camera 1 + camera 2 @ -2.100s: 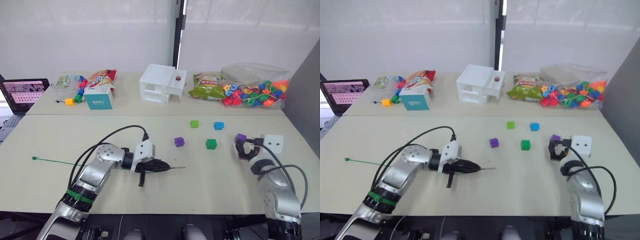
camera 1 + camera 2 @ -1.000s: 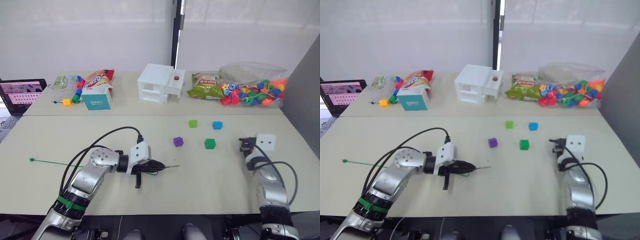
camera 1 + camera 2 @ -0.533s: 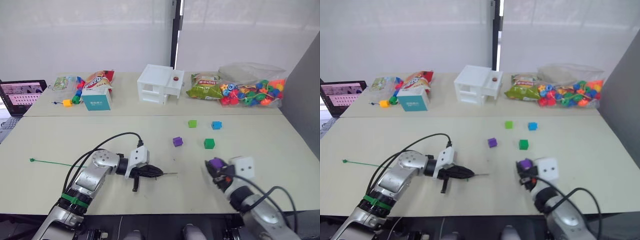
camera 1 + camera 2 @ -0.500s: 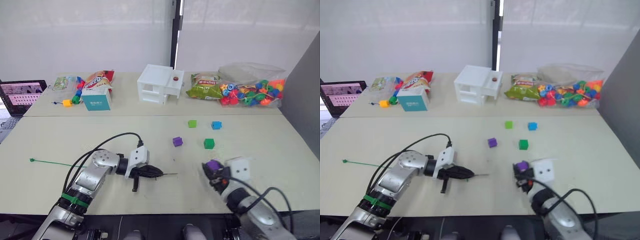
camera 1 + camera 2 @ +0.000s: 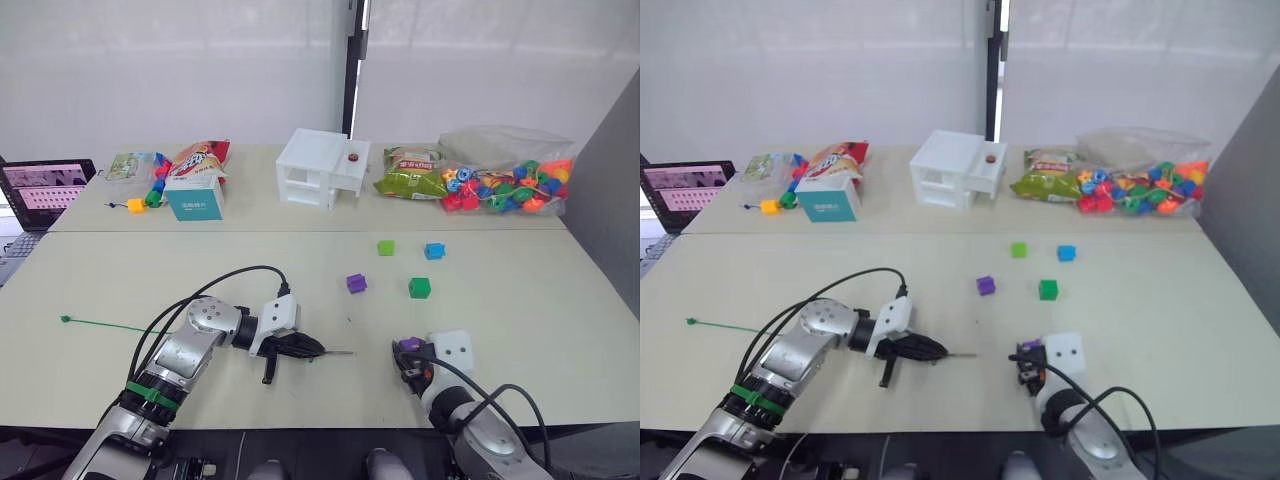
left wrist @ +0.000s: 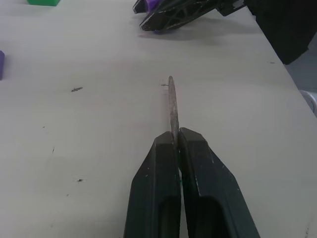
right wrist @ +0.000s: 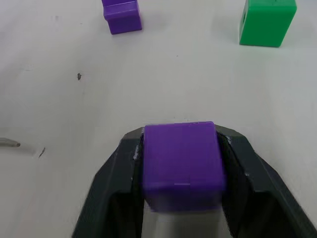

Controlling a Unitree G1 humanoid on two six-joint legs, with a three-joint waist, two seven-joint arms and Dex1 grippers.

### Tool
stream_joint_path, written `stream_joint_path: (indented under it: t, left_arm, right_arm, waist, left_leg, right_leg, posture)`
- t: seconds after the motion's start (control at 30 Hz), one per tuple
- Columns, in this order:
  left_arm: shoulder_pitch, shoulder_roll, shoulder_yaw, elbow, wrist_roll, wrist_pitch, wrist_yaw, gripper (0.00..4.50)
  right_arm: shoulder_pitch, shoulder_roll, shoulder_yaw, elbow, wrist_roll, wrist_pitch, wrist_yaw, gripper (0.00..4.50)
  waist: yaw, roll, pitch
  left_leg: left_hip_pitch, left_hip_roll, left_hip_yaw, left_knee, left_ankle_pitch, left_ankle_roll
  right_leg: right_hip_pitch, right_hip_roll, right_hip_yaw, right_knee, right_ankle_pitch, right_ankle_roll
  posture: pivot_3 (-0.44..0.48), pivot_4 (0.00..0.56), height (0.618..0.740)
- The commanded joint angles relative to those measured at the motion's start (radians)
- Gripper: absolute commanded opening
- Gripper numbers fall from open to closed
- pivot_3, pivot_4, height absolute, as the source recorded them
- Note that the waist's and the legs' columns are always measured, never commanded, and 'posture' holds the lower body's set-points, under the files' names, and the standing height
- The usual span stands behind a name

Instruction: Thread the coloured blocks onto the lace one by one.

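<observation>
The left gripper [image 6: 174,141] pinches the thin green lace's [image 5: 110,326] stiff silvery tip [image 6: 172,106], pointing at the light, hard little purple plastic cube [image 7: 181,161] squeezed flat-sided in the right gripper [image 7: 181,148] just ahead.

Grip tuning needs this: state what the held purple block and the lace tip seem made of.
Purple block: likely smooth moulded plastic, with uniform colour, crisp edges and a soft sheen. Lace tip: stiff, dull silvery-grey and straight, seemingly metal, though coated plastic is possible.
</observation>
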Motion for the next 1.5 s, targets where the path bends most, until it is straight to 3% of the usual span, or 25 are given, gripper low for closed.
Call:
stream_joint_path:
  t: [0.03,0.17,0.27,0.33,0.53,0.73,0.83,1.0,1.3,1.5]
  left_arm:
    - [-0.005,-0.009,0.004,-0.023,-0.007,-0.02,0.0,0.0]
    - [0.004,-0.022,0.007,-0.023,-0.003,-0.024,0.015,0.0]
    - [0.025,-0.023,0.013,-0.051,-0.01,-0.015,0.026,0.0]
    - [0.031,-0.021,0.016,-0.068,-0.015,-0.008,0.028,0.0]
    - [0.033,-0.036,0.022,-0.126,-0.028,0.019,0.05,0.0]
    - [0.052,-0.032,0.025,-0.173,-0.027,0.041,0.071,0.0]
    - [0.065,-0.025,0.017,-0.197,-0.008,0.042,0.09,0.0]
    - [0.087,-0.031,0.014,-0.213,0.003,0.044,0.127,0.0]
    - [0.116,-0.02,-0.007,-0.262,0.021,0.049,0.16,0.0]
    - [0.1,-0.036,-0.01,-0.255,0.016,0.046,0.172,0.0]
  right_arm:
    - [0.011,0.012,-0.061,-0.093,0.093,0.023,0.03,3.28]
    - [-0.022,-0.02,-0.189,-0.202,0.336,0.097,0.096,4.47]
    - [-0.104,-0.217,-0.359,-0.223,0.537,0.168,0.225,4.47]
    - [-0.18,-0.392,-0.378,-0.196,0.556,0.205,0.322,4.47]
    - [-0.43,-0.802,-0.204,-0.024,0.416,0.088,0.715,4.47]
    - [-0.56,-0.975,0.025,0.168,0.172,-0.152,1.029,4.47]
    - [-0.647,-1.003,0.149,0.294,0.041,-0.231,1.144,4.47]
    - [-0.748,-0.931,0.227,0.408,-0.05,-0.286,1.209,4.47]
    - [-0.849,-0.846,0.307,0.442,-0.17,-0.247,1.25,4.47]
    - [-0.83,-0.845,0.362,0.393,-0.236,-0.184,1.287,2.61]
  waist:
    - [0.0,0.0,0.0]
    - [0.002,0.0,0.0]
    - [0.0,0.0,0.0]
    - [-0.004,-0.001,0.001]
    - [-0.002,-0.001,0.001]
    - [0.006,-0.003,0.001]
    - [0.007,-0.003,0.001]
    - [0.008,-0.003,0.001]
    - [0.02,-0.003,0.001]
    - [0.022,-0.003,0.001]
  left_leg:
    - [0.0,0.0,0.0,0.0,0.0,0.0]
    - [0.0,0.0,0.0,0.0,0.0,0.0]
    - [0.0,0.0,0.0,0.001,0.0,0.0]
    - [0.0,0.0,0.0,0.001,0.0,0.0]
    - [0.0,0.002,0.0,0.001,0.0,0.0]
    - [-0.002,0.002,0.001,0.002,0.0,0.001]
    - [-0.003,0.002,0.002,0.003,0.0,0.001]
    - [-0.004,0.002,0.002,0.002,0.0,0.001]
    - [-0.005,0.002,0.002,0.003,0.0,0.0]
    - [-0.006,0.001,0.001,0.003,0.0,0.0]
  right_leg:
    - [0.0,0.0,0.0,0.0,0.0,0.0]
    - [0.0,0.0,0.0,0.0,0.0,0.0]
    - [0.001,0.0,0.0,-0.001,0.0,0.0]
    - [0.002,0.0,0.0,-0.002,0.0,0.0]
    - [0.003,0.003,-0.001,-0.004,0.0,0.0]
    - [0.002,0.002,-0.001,-0.005,0.0,0.0]
    - [0.0,0.001,-0.001,-0.005,0.0,0.0]
    - [-0.001,0.001,-0.001,-0.005,0.0,0.0]
    - [-0.002,0.001,-0.001,-0.005,0.0,0.0]
    - [-0.002,0.0,-0.001,-0.004,0.0,0.0]
  posture:
    - [0.0,0.15,0.74]
    - [0.0,0.15,0.74]
    - [0.0,0.15,0.74]
    - [0.0,0.15,0.74]
    - [0.0,0.15,0.74]
    - [0.0,0.15,0.74]
    - [0.0,0.15,0.74]
    - [0.0,0.15,0.74]
    - [0.0,0.15,0.74]
    - [0.0,0.15,0.74]
